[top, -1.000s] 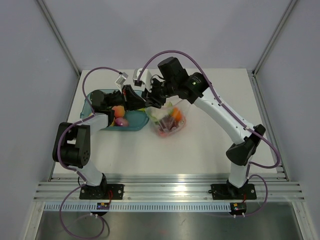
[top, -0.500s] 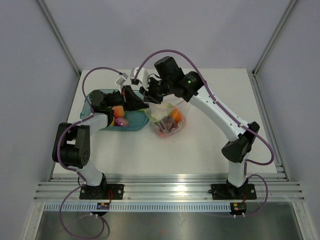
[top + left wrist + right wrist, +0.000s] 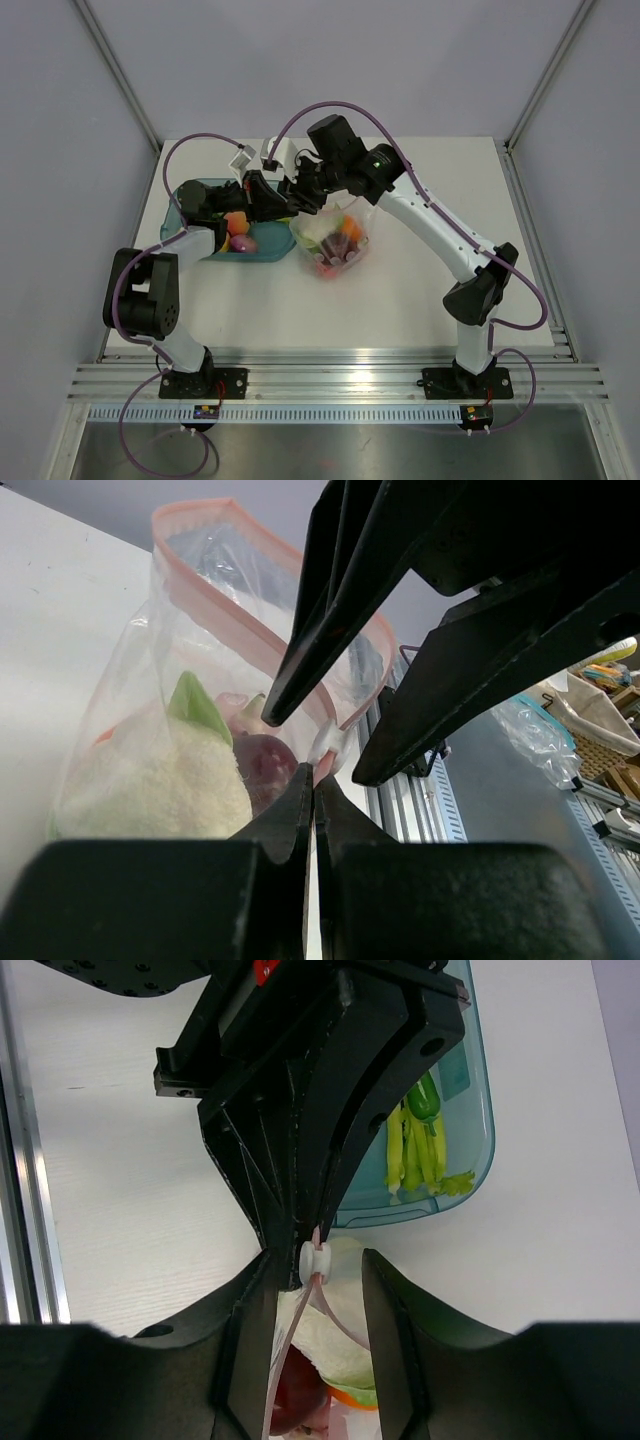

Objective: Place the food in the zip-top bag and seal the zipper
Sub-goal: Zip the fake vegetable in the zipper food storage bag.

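The zip-top bag [image 3: 335, 240] stands on the table with its pink zipper [image 3: 240, 630] gaping. Inside lie food pieces: white cauliflower [image 3: 160, 780], a dark red piece [image 3: 268, 770], green and orange bits. My left gripper [image 3: 316, 772] is shut on the zipper's end, just behind the white slider [image 3: 315, 1258]. My right gripper [image 3: 318, 1265] hangs open straddling that slider, one finger [image 3: 250, 1330] close beside it, the other apart. In the top view both grippers meet at the bag's left corner, the left gripper [image 3: 290, 206] and the right gripper [image 3: 308, 198].
A teal tray [image 3: 190, 200] sits left of the bag under my left arm. It holds an orange ball [image 3: 237, 221], a purple piece [image 3: 243, 243] and green stalks [image 3: 415, 1150]. Metal rails [image 3: 320, 380] run along the near edge.
The right arm has shifted a little left toward the left gripper, and the bag has leaned left with it. The left gripper has stayed shut on the zipper's end.
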You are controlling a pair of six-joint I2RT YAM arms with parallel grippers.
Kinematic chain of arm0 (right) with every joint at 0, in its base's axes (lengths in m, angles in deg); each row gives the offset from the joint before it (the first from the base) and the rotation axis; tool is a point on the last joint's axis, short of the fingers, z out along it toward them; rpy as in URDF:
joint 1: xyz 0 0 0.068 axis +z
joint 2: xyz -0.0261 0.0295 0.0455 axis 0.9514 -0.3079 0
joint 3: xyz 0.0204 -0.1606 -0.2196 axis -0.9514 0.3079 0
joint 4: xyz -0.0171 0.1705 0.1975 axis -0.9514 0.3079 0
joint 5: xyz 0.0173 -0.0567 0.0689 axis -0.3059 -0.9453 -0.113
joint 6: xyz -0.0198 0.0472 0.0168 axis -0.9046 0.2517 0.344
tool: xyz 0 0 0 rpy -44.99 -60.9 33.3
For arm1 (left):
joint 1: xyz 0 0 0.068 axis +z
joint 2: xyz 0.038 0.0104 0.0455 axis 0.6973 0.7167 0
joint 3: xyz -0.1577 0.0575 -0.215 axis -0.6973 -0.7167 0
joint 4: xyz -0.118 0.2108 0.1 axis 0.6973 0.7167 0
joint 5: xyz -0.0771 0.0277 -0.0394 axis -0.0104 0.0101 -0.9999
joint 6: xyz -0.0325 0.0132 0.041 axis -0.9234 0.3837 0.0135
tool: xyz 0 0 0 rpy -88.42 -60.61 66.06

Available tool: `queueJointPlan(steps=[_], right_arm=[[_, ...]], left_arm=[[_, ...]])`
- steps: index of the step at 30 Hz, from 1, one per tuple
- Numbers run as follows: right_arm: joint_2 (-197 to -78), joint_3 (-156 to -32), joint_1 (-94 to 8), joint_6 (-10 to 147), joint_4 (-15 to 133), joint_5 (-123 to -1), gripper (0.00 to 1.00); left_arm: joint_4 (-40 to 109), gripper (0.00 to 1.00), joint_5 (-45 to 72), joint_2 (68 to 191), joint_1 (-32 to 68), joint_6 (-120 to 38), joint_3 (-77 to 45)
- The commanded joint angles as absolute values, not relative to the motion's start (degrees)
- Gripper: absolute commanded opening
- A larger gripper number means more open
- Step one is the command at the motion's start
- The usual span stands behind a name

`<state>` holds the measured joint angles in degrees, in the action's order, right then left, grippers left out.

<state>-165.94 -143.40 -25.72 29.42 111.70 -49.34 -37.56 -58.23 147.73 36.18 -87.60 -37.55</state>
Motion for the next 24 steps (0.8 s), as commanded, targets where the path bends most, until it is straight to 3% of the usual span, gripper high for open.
queueJointPlan(steps=[1,7,14,19,24], right_arm=[[-165.7,-143.3,-25.7,29.1,109.9,-50.9,0.46],[-166.5,-143.7,-25.6,29.2,110.0,-50.3,0.40],[-166.2,-143.8,-25.6,29.3,110.4,-49.1,0.20],[-165.2,-142.6,-25.6,29.6,110.1,-49.7,0.00],[-162.7,-139.5,-25.6,29.7,109.3,-50.8,0.00]], left_arm=[[-59.1,0.00,-58.7,145.1,36.3,-88.0,-35.1],[-59.1,0.00,-58.9,145.1,36.3,-88.0,-35.0],[-59.1,0.00,-58.9,145.3,36.3,-88.0,-35.0],[-59.1,0.00,-58.9,145.9,36.3,-88.2,-34.5],[-59.1,0.00,-58.9,146.0,36.3,-88.7,-33.8]])
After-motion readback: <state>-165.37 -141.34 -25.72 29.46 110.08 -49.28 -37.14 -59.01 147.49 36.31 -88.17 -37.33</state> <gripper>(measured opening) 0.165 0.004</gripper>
